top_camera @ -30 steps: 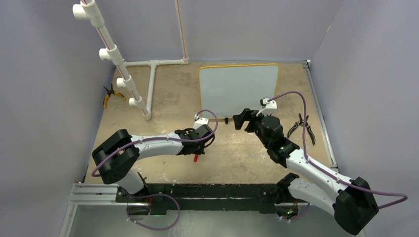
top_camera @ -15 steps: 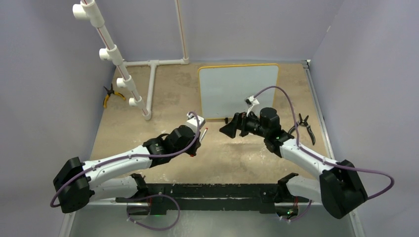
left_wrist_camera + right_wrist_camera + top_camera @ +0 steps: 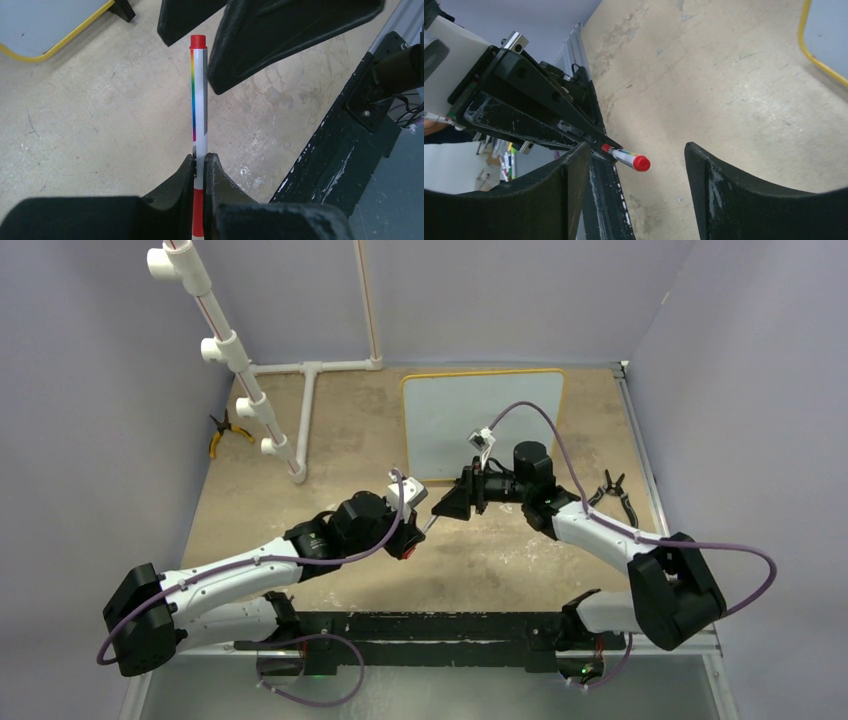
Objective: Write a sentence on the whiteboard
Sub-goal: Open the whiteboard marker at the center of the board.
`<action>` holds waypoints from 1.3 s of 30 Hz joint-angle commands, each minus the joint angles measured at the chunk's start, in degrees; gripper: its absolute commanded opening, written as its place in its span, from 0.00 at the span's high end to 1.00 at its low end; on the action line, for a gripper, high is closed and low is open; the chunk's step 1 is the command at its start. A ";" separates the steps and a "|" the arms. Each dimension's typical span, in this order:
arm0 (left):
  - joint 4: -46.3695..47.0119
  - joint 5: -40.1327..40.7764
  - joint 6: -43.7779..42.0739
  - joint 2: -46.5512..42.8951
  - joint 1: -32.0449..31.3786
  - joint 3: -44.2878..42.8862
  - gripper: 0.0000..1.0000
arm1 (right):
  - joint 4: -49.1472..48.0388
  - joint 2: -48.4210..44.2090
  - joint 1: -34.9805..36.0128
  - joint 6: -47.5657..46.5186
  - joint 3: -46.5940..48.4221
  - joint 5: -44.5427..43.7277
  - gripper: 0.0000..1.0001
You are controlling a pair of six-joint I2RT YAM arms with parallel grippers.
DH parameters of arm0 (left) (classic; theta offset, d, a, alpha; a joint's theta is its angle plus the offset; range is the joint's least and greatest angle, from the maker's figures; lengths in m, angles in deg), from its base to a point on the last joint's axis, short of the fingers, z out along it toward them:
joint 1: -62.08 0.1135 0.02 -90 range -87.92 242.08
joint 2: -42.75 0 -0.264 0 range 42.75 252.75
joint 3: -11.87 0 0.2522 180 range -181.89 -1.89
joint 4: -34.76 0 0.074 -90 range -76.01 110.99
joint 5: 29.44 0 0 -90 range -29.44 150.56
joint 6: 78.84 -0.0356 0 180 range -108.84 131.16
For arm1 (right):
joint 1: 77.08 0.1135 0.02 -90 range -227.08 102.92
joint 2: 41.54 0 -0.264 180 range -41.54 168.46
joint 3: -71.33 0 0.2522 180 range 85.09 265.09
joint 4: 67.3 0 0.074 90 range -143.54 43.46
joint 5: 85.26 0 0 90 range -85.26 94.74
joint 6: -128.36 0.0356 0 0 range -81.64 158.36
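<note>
Whiteboard [image 3: 480, 420] at the back of the surface [image 3: 340, 440], left end effector [image 3: 200, 162] stretched toward the middle, pinching a marker [image 3: 199, 100], right end effector [image 3: 636, 150] facing it, fingers [image 3: 734, 200] spread around the marker's red tip, not touching

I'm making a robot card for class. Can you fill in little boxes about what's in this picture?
left gripper: shut on the marker's lower body
marker: white, rainbow stripe, red end pointing at the right gripper
right gripper: open, fingers either side of that red end
whiteboard: back of the table, nothing written yet
also there: yellow pliers left, black pliers right, white pipe stand
</note>
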 commanded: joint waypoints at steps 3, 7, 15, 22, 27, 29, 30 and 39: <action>2.55 -5.34 -3.85 -0.58 -0.32 -1.36 1.00 | 2.33 1.90 1.33 -2.24 3.13 5.14 0.38; 1.31 -6.01 -5.10 0.25 -0.37 -2.51 1.00 | 2.32 2.46 2.06 -2.02 3.49 6.83 0.53; 2.21 -5.05 -5.92 0.77 -0.36 -2.84 1.00 | 8.34 2.30 2.39 -5.69 5.17 4.91 1.00; 0.43 -6.46 -4.59 1.23 -0.37 -2.75 0.35 | 8.68 -1.94 2.33 -4.82 5.52 1.27 1.00; -1.96 -6.98 -3.01 0.59 -0.39 -2.33 0.32 | 9.20 -3.82 2.37 -3.95 6.27 0.82 1.00; -2.71 -7.01 -2.46 -0.02 -0.32 -2.18 0.32 | 9.59 -4.32 2.38 -3.94 6.88 0.77 1.00; -3.07 -6.95 -2.29 -0.21 -0.36 -2.16 0.32 | 9.82 -4.51 2.38 -3.94 7.16 0.77 1.00; -5.54 -9.36 -2.95 -0.01 -0.32 -3.24 0.67 | 12.31 -4.93 2.38 -4.20 8.36 2.34 1.00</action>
